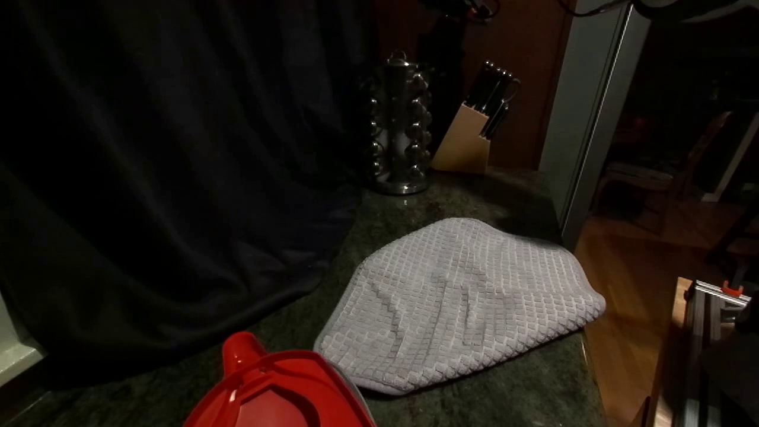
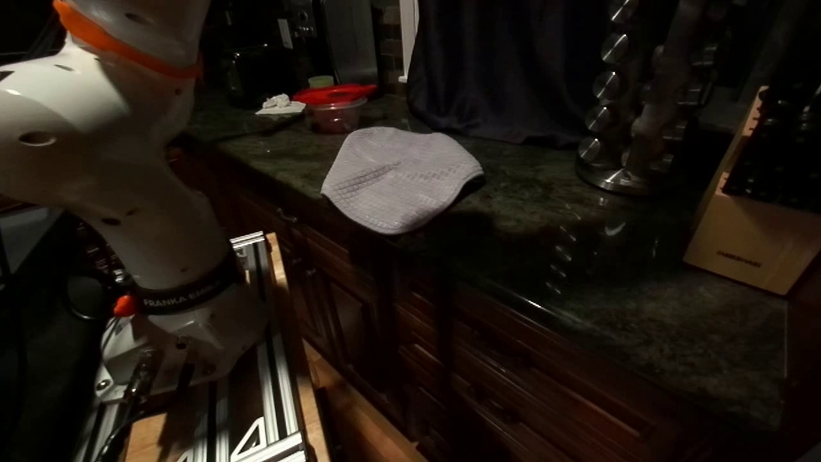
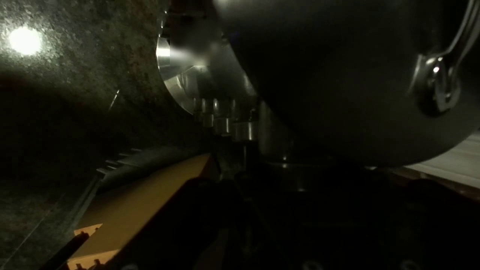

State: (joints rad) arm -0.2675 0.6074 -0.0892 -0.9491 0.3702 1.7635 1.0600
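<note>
- Brown wooden cabinets [image 2: 532,359], with drawers and doors, stand below the tabletop [image 2: 532,205], which is dark green, speckled and glossy.
- A dark curtain [image 1: 178,166] hangs in deep folds behind, its hem lying on the tabletop.
- The white arm [image 2: 141,167], banded with orange, rises in an exterior view from a base mounted on metal rails [image 2: 276,366].
- A grey towel [image 1: 456,302], textured in small raised blocks, lies rumpled on the tabletop and reaches its front edge.
- The metal jar rack [image 1: 403,136] stands upright on the tabletop, near the curtain and apart from the towel. Its sides carry columns of silver-capped jars [image 3: 245,130]; in the wrist view its round top, with a wire loop [image 3: 438,88], looms very close at upper right.
- The knife block [image 1: 462,142], pale wood with dark-handled knives [image 1: 491,95], slants just beside the rack and shows at lower left in the wrist view.
- A clear container [image 2: 335,119] topped by a red lid [image 2: 337,93] sits just beside the towel.
- The jaws are lost in the blackness low in the wrist view, nearest the jar rack; I cannot tell whether they are spread, pressed together or pinching something.
- A crumpled white scrap [image 2: 279,101] lies near the container.
</note>
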